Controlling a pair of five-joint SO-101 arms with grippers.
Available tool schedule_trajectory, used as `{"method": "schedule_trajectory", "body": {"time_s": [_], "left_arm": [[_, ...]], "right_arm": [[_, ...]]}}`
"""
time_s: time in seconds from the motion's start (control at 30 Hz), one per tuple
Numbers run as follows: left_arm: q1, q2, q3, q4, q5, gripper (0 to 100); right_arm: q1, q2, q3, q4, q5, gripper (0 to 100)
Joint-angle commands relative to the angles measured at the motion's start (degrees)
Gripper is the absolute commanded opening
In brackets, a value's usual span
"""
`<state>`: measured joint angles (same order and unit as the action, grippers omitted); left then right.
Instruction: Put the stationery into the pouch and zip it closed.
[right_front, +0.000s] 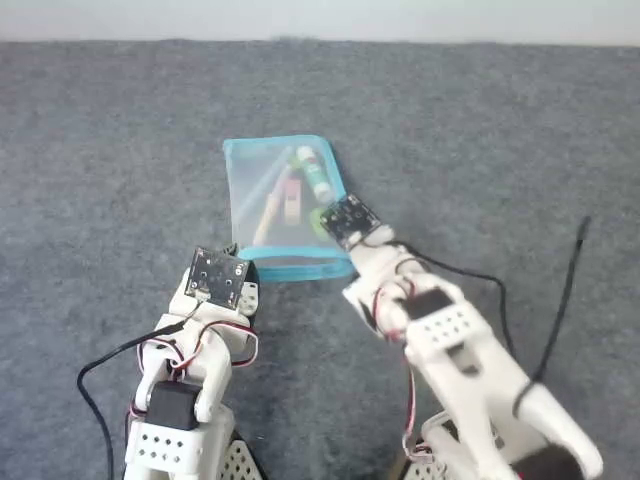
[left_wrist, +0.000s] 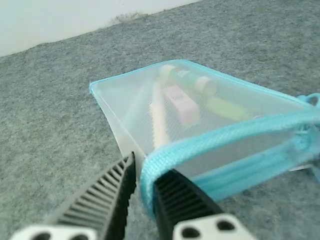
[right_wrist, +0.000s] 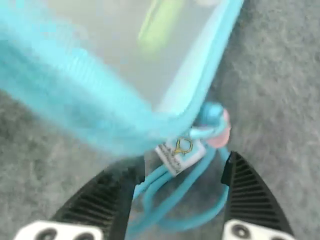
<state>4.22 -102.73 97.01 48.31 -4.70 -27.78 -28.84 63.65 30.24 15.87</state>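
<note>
While the left end effector (left_wrist: 143, 172) clamps one corner of the translucent turquoise-trimmed pouch (right_front: 285, 205) on the grey table (right_front: 100, 150), its zip (left_wrist: 225, 134) runs across to the turquoise cord pull (right_wrist: 210, 116), loose between the spread, empty jaws of the right end effector (right_wrist: 182, 167).

Robot lab tabletop: grey felt (right_front: 100, 150), white wall (right_front: 300, 18)

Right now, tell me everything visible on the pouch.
The pouch is a translucent, mesh-look rectangle with turquoise trim and a zipper band, lying on the gray carpet. Inside show an orange stick, a pink eraser and a green-and-white tube. The left gripper pinches one end of the zipper edge. The right gripper stands open around the turquoise pull cord and small tag at the other end. Whether it is fully zipped, I cannot tell.
</note>
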Motion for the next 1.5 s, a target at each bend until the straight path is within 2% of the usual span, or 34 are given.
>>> {"method": "schedule_trajectory", "body": {"time_s": [0.0,0.17,0.37,0.43,0.6,0.63,0.77,1.0,1.17,1.47], "left_arm": [[0.1,-0.6,-0.4,-0.1,0.1,1],[0.1,-0.6,-0.4,-0.2,0.2,1],[0.1,-0.5,-0.4,-0.1,0.2,1],[0.1,-0.4,-0.4,-0.1,0.2,1],[0.1,-0.4,-0.4,0.0,0.2,1],[0.1,-0.4,-0.4,0.0,0.2,1],[0.1,-0.4,-0.4,0.0,0.2,1],[0.0,-0.4,-0.4,0.0,0.2,1],[0.0,-0.4,-0.4,0.1,0.2,1],[0.1,-0.3,-0.4,0.9,-1.8,1]], "right_arm": [[4.6,5.4,-6.9,-3.8,-0.6,25.3],[6.4,12.4,-11.8,-6.4,-0.7,25.3],[3.4,14.5,-14.1,-6.4,-0.9,25.0],[2.9,14.5,-14.2,-6.3,-0.8,20.6],[3.4,13.8,-14.1,-5.8,-0.9,0.3],[3.4,13.0,-13.8,-5.6,-0.9,0.7],[3.4,6.5,-13.8,2.1,-0.9,0.6],[1.3,-14.4,-12.3,21.1,-0.5,0.7],[-5.3,-24.2,-11.3,30.5,-0.4,0.7],[-18.2,-25.7,-13.9,34.8,3.8,0.6]]}}
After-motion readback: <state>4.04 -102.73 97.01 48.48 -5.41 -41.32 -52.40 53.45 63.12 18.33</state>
